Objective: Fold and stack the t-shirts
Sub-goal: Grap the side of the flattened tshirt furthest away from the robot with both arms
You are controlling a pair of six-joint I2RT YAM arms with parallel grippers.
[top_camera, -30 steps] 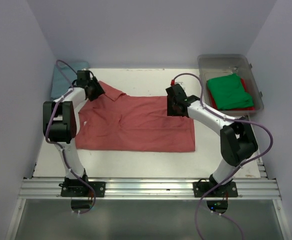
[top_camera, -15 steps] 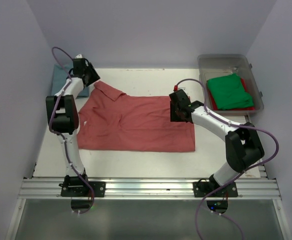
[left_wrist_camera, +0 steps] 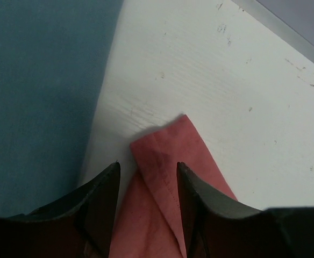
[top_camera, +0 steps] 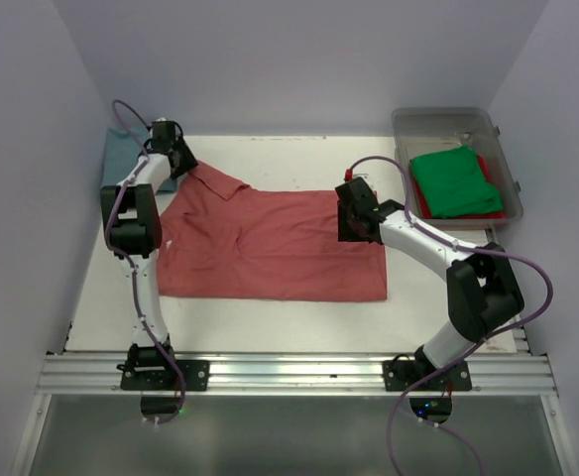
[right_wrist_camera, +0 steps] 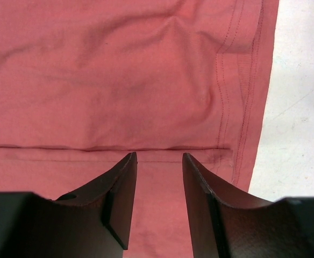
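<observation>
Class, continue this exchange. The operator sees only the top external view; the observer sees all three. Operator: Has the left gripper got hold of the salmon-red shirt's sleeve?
Observer: No. The left gripper is open, with the sleeve tip of the salmon-red shirt lying between its fingers, unpinched.
Operator: And the right gripper?
Observer: The right gripper is open too, its fingertips at a line across the cloth, near the stitched hem.
Operator: Does the sleeve touch the teal-blue shirt?
Observer: No, a strip of bare table separates it from the teal-blue shirt.

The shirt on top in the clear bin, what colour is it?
That shirt is bright green; the top external view shows it best.
</observation>
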